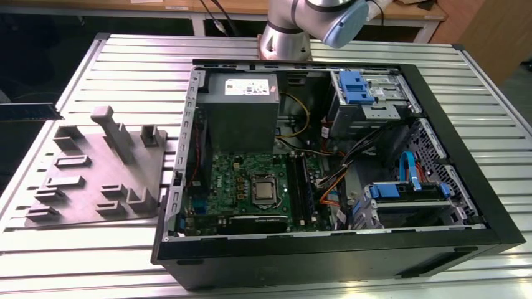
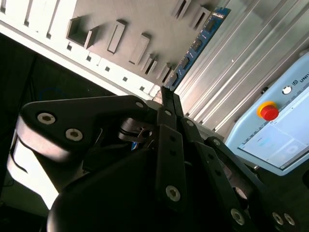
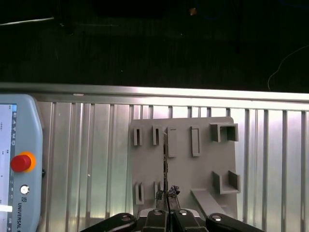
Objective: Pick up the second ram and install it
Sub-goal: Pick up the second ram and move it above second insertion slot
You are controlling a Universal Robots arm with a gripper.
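Second ram (image 2: 197,46): one, held edge-on over the one grey fixture plate (image 3: 186,176) on the table (image 3: 82,159). Gripper (image 2: 167,95): one, pointing downward, clenched on the ram's end.

A: Exterior view: where is the light falling?
B: It is falling evenly from overhead. The ribbed table (image 1: 133,62) is shining pale, and the inside of the computer case (image 1: 332,255) is lying in shade.
A: And the wrist views?
B: In the first wrist view, the table slats are glaring white. In the second wrist view, the gripper (image 2: 166,94) is showing as a dark silhouette, with the second ram (image 2: 198,46) catching light.
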